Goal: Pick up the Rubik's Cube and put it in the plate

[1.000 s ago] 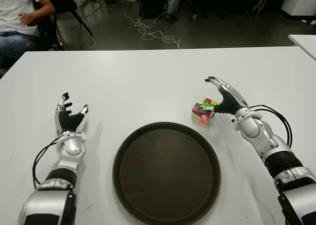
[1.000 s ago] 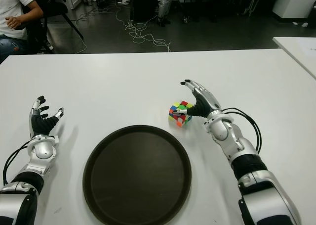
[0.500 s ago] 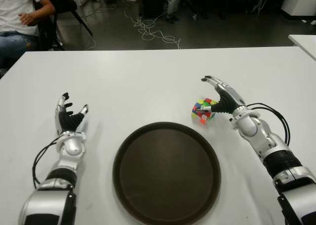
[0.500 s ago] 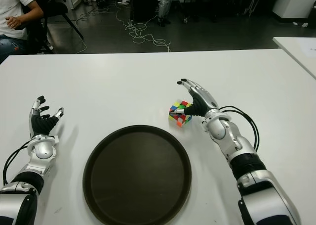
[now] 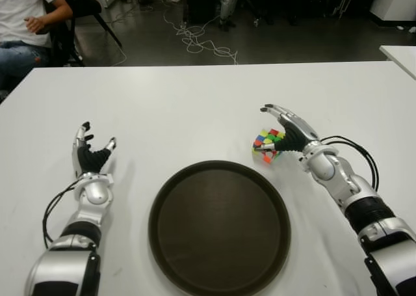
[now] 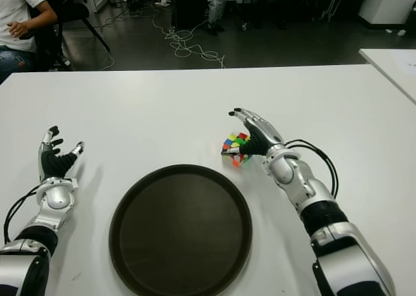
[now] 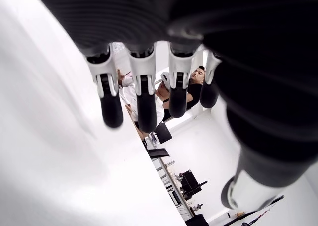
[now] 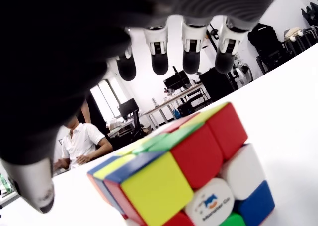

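I am reaching my right hand [image 5: 286,132] around the Rubik's Cube [image 5: 266,144], which is sitting on the table [image 5: 195,107] just beyond the far right rim of the plate [image 5: 219,226]. The cube is lying in front of my palm, toward the plate side, flat on the table; my fingers [image 8: 191,49] are stretched out beyond it, spread, not yet clamping. My right hand is far nearer; my left hand [image 5: 91,158] is showing well left of the plate, fingers apart. Against 1 second ago, my hand is covering more of the cube.
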`<state>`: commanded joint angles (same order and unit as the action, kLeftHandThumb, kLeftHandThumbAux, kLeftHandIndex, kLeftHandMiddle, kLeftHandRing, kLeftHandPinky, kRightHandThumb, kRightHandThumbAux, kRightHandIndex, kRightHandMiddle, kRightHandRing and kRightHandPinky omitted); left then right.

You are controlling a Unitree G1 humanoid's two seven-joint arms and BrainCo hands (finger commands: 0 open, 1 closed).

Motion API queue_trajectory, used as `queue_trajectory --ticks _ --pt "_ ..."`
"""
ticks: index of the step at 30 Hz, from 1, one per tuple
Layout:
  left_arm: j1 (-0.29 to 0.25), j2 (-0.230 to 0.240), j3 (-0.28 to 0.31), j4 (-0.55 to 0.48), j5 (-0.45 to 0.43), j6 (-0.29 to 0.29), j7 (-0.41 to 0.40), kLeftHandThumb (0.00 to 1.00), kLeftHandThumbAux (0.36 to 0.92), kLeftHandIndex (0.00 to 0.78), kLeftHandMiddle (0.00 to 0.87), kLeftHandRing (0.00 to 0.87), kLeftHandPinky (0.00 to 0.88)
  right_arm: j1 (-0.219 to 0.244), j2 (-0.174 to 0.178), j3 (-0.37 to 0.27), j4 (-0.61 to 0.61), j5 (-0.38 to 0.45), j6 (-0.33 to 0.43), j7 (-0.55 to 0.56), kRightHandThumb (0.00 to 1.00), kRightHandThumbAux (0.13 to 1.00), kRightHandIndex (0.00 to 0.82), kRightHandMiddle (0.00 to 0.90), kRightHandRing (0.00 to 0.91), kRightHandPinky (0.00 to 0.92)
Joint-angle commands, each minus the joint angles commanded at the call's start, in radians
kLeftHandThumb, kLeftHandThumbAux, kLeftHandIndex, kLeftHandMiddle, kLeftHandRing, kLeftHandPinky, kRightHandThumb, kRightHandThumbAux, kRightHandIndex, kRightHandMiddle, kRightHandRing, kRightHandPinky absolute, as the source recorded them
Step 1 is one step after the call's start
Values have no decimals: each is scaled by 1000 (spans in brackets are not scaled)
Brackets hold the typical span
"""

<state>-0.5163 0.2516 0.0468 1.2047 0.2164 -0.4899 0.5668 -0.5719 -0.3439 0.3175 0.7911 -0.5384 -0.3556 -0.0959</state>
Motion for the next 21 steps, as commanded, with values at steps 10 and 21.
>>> queue_trajectory --ticks 10,21 --pt "-3 3 -3 4 3 4 3 11 755 107 150 175 224 -15 8 7 18 -1 -5 4 0 665 0 0 0 0" --pt "-1 0 -2 -1 -1 -3 -1 5 753 104 152 170 203 -23 12 15 26 -4 9 14 0 663 0 0 0 0"
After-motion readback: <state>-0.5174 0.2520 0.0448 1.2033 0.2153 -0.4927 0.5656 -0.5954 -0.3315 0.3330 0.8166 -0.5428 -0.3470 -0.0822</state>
